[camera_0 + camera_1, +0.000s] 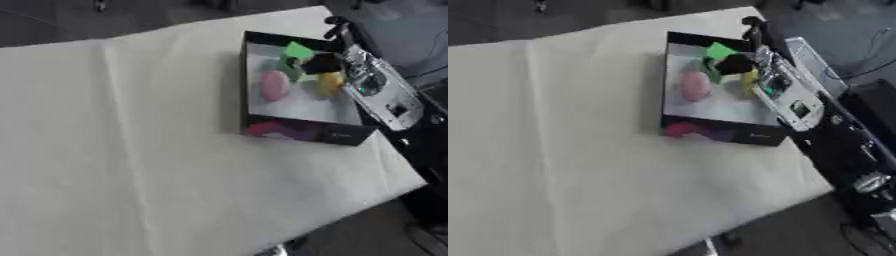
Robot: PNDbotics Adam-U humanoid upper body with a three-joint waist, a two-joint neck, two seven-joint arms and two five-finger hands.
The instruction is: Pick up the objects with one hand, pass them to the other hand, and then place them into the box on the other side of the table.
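The right hand (325, 63) reaches over the far right part of the box (254, 120) from the right edge of the table; its dark fingers (735, 64) lie against a bright green block (297, 50), but whether they grasp it or merely sit beside it cannot be told from either eye view. Behind the hand, the silver and black forearm (381, 92) runs diagonally back over the right wall of the box toward the lower right. The green block sits at the far end of the box interior, tilted, with a darker green piece (290, 71) just below it. A yellow object (330, 82) lies near the right wall, just beside the forearm and partly overlapped by it. A pink rounded object (274, 85) rests on the pale floor of the box toward the left wall, apart from the yellow one. The box is black-walled, with magenta and purple print on its near outer face. It stands on the right portion of a table (131, 150) covered in a cream cloth. The left hand appears in neither view.
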